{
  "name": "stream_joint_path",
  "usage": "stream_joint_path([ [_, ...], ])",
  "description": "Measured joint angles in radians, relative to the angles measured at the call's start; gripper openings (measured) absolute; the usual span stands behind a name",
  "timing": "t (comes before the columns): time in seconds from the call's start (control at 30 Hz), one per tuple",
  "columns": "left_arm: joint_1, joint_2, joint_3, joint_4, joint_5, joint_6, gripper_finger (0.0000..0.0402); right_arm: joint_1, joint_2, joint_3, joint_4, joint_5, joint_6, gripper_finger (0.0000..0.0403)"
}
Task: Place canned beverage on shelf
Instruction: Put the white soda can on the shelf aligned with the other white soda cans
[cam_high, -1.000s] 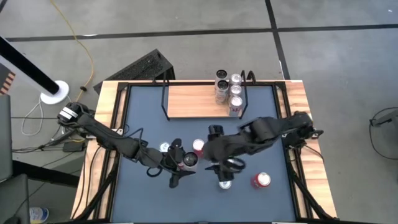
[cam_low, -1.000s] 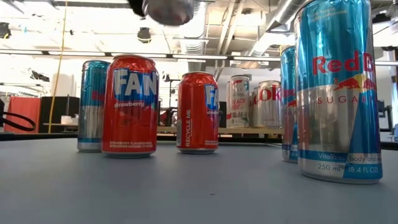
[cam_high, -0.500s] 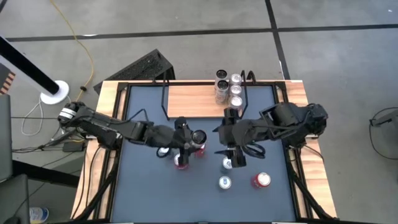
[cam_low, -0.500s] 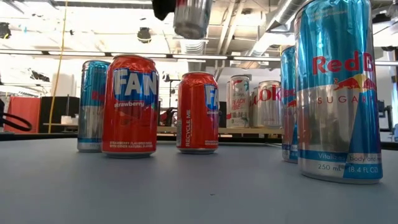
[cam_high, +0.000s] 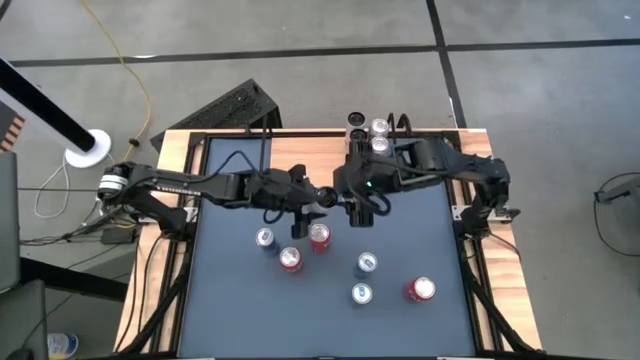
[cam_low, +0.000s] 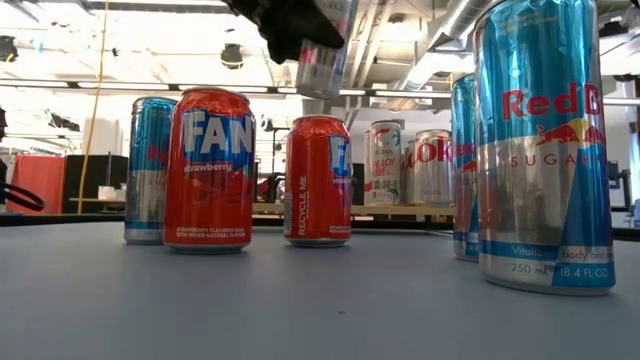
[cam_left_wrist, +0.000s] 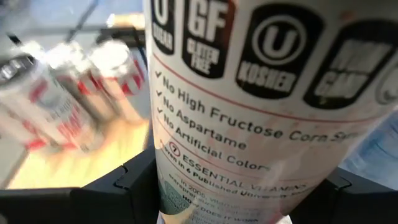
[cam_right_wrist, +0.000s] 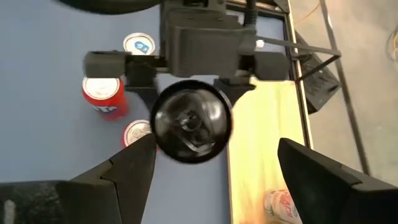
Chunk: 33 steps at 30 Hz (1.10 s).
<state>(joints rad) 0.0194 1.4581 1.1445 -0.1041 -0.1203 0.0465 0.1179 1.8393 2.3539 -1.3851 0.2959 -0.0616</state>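
Left fingers (cam_right_wrist: 189, 78) clench a can (cam_right_wrist: 191, 121) (tilted); right fingers (cam_right_wrist: 211, 168) released; handover near shelf (cam_high: 310, 160) could drop it.

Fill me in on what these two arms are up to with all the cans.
The left pincer holds a white can tilted in the air by the front edge of the shelf. The right pincer is open and empty, facing that can's top end. Several cans already stand at the shelf's right end. Six more cans wait on the table.
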Motion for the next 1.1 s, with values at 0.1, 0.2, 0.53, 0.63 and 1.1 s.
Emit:
stream_joint_path([
  [0.1, 0.041, -0.001, 0.001, -0.021, 0.013, 0.021, 0.0242, -0.029, -0.002, 0.000, -0.001, -0.040, 0.000, 0.0322],
  [0.2, 0.076, 0.000, -0.002, -0.020, 0.040, 0.034, 0.0242, -0.041, -0.002, 0.000, -0.002, -0.052, 0.000, 0.0322],
  [0.53, 0.123, 0.000, -0.003, -0.013, 0.088, 0.046, 0.0242, -0.049, 0.030, -0.006, 0.010, -0.043, -0.077, 0.0322],
  [0.63, 0.123, 0.000, -0.003, -0.013, 0.093, 0.046, 0.0242, -0.053, 0.046, -0.004, 0.008, 0.024, -0.130, 0.0322],
  [1.1, 0.120, 0.000, -0.003, -0.018, 0.095, 0.081, 0.0243, -0.068, 0.063, -0.004, 0.022, 0.014, -0.114, 0.0322],
])
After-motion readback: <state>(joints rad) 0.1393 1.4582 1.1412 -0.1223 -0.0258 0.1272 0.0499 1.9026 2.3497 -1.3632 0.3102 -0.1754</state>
